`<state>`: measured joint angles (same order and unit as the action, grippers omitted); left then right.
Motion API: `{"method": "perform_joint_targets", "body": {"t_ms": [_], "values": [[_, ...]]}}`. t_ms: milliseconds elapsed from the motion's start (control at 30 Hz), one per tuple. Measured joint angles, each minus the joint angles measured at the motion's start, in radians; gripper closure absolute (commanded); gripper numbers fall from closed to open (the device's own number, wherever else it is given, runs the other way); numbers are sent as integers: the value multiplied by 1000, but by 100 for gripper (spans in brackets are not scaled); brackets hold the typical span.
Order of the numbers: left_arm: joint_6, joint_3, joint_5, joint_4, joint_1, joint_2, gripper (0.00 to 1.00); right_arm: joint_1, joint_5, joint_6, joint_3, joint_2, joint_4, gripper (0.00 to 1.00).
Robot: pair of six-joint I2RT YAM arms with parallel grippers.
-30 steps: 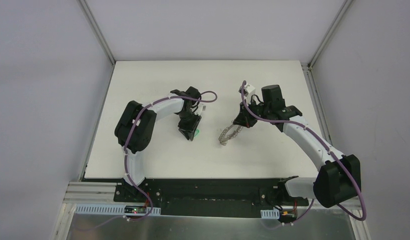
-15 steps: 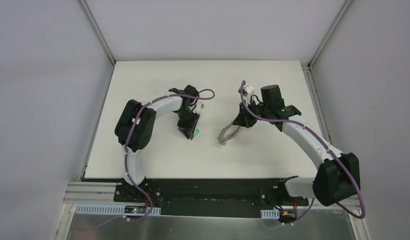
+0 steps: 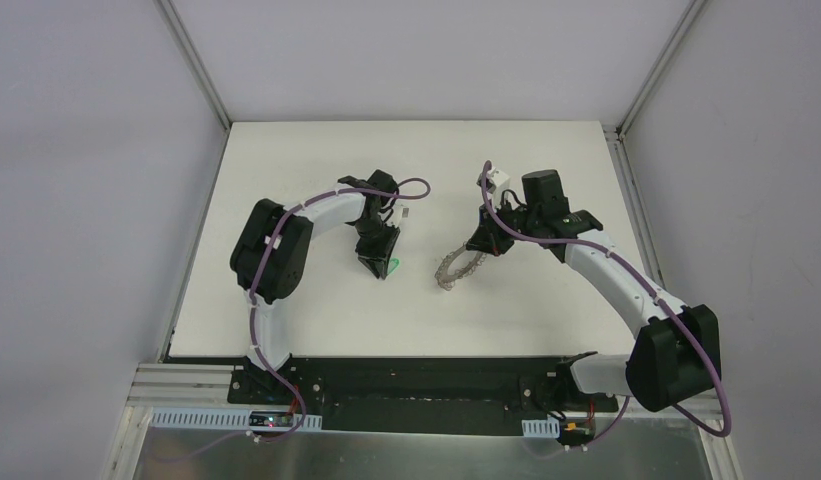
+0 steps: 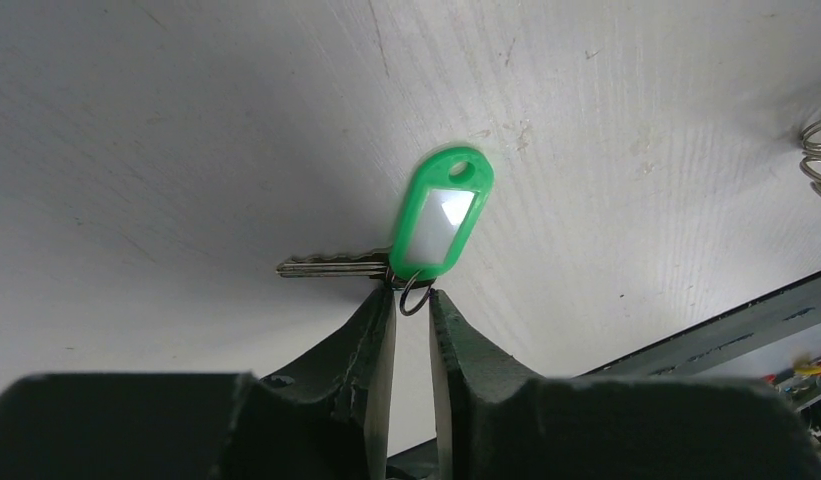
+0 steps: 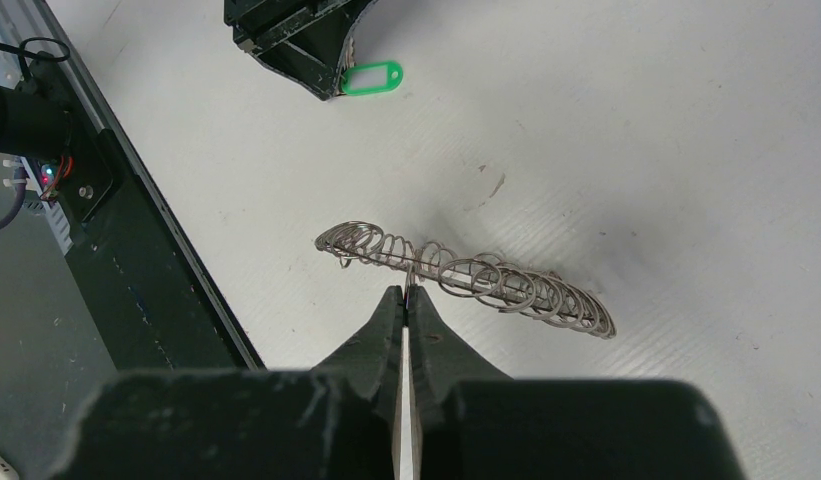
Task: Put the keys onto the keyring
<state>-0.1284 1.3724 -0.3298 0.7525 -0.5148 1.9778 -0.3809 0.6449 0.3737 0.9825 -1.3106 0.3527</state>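
Observation:
The key is a small silver one joined to a green plastic tag by a tiny dark split ring. It lies on the white table. My left gripper is closing around that small ring; in the top view it sits at the tag. The keyring, a grey ring fringed with wire loops, stands tilted on edge. My right gripper is shut on one of its loops. In the top view the keyring lies just left of the right gripper.
A black rail runs along the table's near edge; it also shows in the right wrist view. Grey walls and metal frame posts bound the table. About a hand's width of white surface separates the tag and the keyring.
The left gripper has shifted very slightly while closing around the key's ring. The keyring has tipped a little in the right gripper. Otherwise nothing moved.

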Motion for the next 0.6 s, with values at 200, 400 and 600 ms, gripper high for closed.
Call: {"method": "perform_joint_targets", "body": {"t_ms": [200, 400, 600], "values": [[-6, 13, -1, 2, 7, 12, 84, 0, 0, 0, 0, -2, 0, 100], [-14, 16, -2, 3, 19, 15, 87, 0, 1, 0, 0, -10, -1, 100], [-14, 16, -3, 3, 25, 16, 92, 0, 1, 0, 0, -10, -1, 100]]}}
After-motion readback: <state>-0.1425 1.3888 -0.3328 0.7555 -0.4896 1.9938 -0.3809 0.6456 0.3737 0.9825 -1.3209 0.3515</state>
